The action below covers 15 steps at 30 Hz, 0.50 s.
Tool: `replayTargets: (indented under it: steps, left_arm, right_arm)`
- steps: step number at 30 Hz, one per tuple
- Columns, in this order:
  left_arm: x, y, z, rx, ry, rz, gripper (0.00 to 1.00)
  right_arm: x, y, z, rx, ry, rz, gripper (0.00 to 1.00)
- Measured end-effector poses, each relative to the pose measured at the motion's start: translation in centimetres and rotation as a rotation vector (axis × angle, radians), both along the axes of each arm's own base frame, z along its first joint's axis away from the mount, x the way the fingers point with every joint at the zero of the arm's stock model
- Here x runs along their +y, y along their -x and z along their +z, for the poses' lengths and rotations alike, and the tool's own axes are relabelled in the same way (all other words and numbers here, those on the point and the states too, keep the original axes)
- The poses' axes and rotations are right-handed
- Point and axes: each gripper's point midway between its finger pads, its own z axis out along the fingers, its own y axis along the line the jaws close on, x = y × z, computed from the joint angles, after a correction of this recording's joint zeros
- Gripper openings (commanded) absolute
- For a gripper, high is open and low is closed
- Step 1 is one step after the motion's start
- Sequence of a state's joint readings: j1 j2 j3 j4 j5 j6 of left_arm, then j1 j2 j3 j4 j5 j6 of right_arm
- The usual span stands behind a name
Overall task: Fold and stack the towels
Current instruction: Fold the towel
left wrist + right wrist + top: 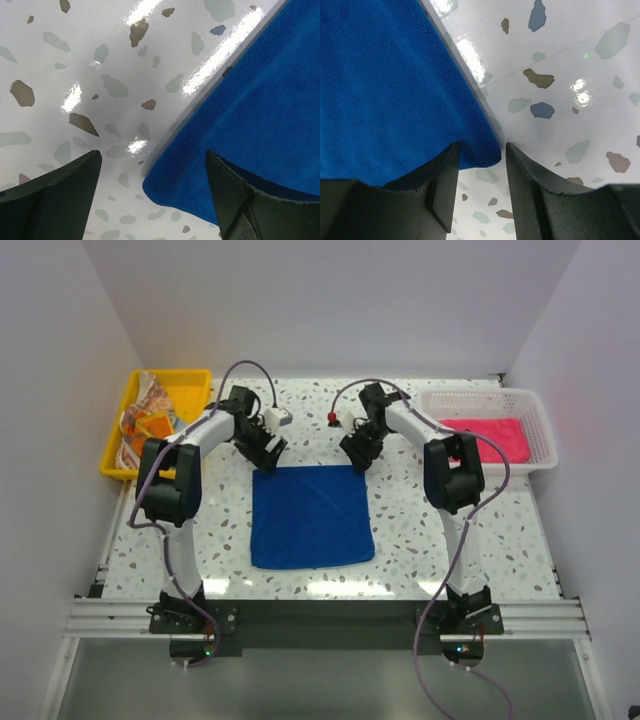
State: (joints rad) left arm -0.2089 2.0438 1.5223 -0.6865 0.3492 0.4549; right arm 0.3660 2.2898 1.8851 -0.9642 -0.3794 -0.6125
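Note:
A royal blue towel (312,517) lies spread flat in the middle of the table. My left gripper (268,452) is at its far left corner. In the left wrist view the left gripper (152,162) is wide open, with the rounded corner of the blue towel (260,100) lying between the fingers. My right gripper (357,455) is at the far right corner. In the right wrist view the right gripper (481,147) is partly open astride that corner of the blue towel (385,90), which lies flat and unpinched. A pink towel (490,440) lies in the white basket. Orange towels (150,425) are bunched in the yellow tray.
The yellow tray (190,380) stands at the far left edge of the speckled table (420,530). The white mesh basket (535,420) stands at the far right. White walls close in the back and both sides. A small red-tipped fitting is on the cable at my right wrist.

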Motion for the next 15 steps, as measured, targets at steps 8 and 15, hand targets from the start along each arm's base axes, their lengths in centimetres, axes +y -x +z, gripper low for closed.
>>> replayTargets:
  steps: [8,15]
  left_arm:
    - [0.26,0.7,-0.99,0.041,-0.019,-0.027,0.81]
    - [0.37,0.86,-1.08,0.049,-0.027,-0.046,0.7]
  right_arm:
    - [0.38,-0.33,-0.17,0.008,-0.011,0.019,0.34]
    - [0.31,-0.38,-0.45,0.01,0.001,0.032,0.0]
